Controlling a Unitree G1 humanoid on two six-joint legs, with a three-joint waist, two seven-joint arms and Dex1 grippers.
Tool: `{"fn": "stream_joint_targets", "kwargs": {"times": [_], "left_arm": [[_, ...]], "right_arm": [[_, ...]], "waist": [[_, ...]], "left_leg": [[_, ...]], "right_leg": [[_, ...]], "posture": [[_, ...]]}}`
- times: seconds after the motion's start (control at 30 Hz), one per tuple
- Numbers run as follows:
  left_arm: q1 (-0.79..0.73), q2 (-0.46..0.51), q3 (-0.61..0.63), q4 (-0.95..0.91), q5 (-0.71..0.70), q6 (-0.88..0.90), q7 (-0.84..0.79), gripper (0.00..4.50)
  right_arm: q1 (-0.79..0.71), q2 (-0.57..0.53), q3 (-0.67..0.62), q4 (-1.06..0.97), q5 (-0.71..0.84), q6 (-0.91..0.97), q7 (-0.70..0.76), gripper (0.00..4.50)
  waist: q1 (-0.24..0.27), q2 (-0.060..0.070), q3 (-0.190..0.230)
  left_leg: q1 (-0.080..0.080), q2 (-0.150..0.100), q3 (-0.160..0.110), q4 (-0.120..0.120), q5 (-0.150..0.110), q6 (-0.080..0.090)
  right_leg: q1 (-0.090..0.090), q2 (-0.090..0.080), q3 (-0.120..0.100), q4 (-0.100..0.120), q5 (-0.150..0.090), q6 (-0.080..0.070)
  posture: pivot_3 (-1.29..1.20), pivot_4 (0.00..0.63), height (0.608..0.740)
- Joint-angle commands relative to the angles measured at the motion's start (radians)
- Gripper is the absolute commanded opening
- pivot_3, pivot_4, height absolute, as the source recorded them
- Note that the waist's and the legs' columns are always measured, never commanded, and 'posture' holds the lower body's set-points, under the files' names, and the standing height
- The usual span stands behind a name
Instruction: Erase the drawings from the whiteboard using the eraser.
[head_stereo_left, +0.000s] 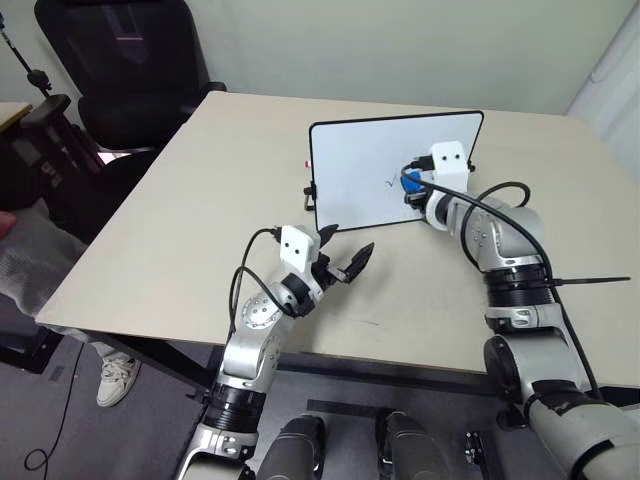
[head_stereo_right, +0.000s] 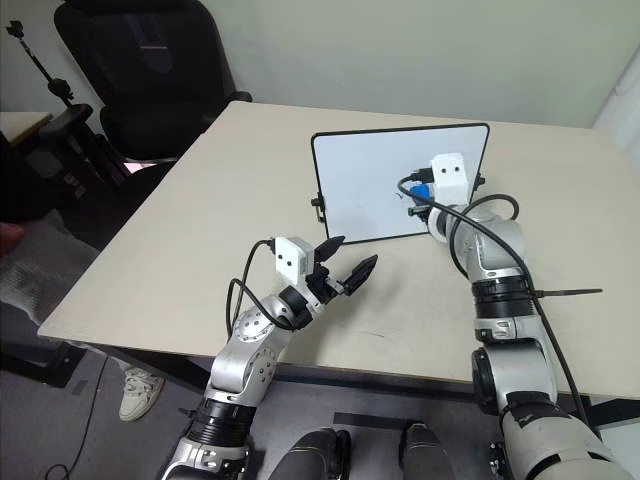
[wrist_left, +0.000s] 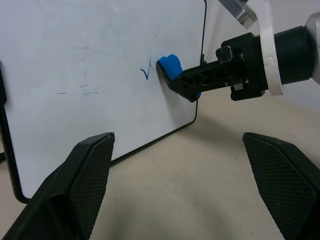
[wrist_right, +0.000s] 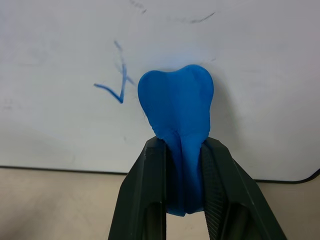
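- The whiteboard (head_stereo_left: 365, 170) stands tilted on the beige table (head_stereo_left: 180, 230), towards the far side, with small black clips on its left edge.
- The right gripper (wrist_right: 182, 150) has its jaws clamped tight on the eraser (wrist_right: 177, 102), squeezing the blue block so that its free end bulges out past the fingers.
- That end of the eraser meets the board face in the right part of the board, well above the bottom frame.
- The drawings (wrist_right: 116, 82): a blue check-like stroke lies just beside the eraser, towards the board's middle, not covered by it. Faint grey smudges and thin lines show elsewhere on the white surface.
- The left gripper (head_stereo_left: 342, 257) hovers above the table in front of the board, near its lower left corner and apart from it. Its jaws stand wide and hold nothing.
- In the left wrist view the two fingers (wrist_left: 80, 180) frame the board with the right gripper against it.
- A black office chair (head_stereo_left: 125, 65) stands beyond the table's far left corner.
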Motion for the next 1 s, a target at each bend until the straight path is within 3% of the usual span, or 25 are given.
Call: {"fn": "stream_joint_targets", "kwargs": {"times": [0.03,0.27,0.67,1.0], "left_arm": [[-0.006,0.0,0.005,-0.043,-0.009,-0.006,0.003,4.5],[-0.006,0.0,0.006,-0.041,-0.009,-0.008,0.004,4.5],[-0.001,-0.008,0.003,-0.041,-0.006,-0.012,0.011,4.5],[-0.004,-0.01,0.004,-0.035,-0.005,-0.014,0.01,4.5]], "right_arm": [[-0.007,0.008,0.037,-0.04,0.013,0.032,0.051,0.79],[-0.007,0.027,0.067,-0.083,0.011,0.061,0.079,0.79],[-0.104,0.019,-0.055,-0.021,0.0,-0.049,0.009,0.79],[-0.111,0.028,-0.072,0.011,0.01,-0.089,0.022,0.79]], "waist": [[0.0,0.0,0.0],[0.001,0.0,0.0],[0.001,0.0,0.0],[0.001,0.0,0.0]], "left_leg": [[0.0,0.0,0.0,0.0,0.0,0.0],[0.0,0.0,0.0,0.0,0.0,0.0],[-0.004,0.001,0.0,0.0,0.003,-0.002],[-0.005,0.001,0.0,0.0,0.004,-0.002]], "right_leg": [[0.0,0.0,0.0,0.0,0.0,0.0],[0.0,0.0,-0.001,0.0,0.002,-0.003],[-0.005,0.0,-0.001,0.001,0.005,-0.008],[-0.005,0.0,-0.001,0.001,0.003,-0.004]], "posture": [[0.0,0.15,0.74],[0.0,0.15,0.74],[0.0,0.15,0.74],[0.0,0.15,0.74]]}}
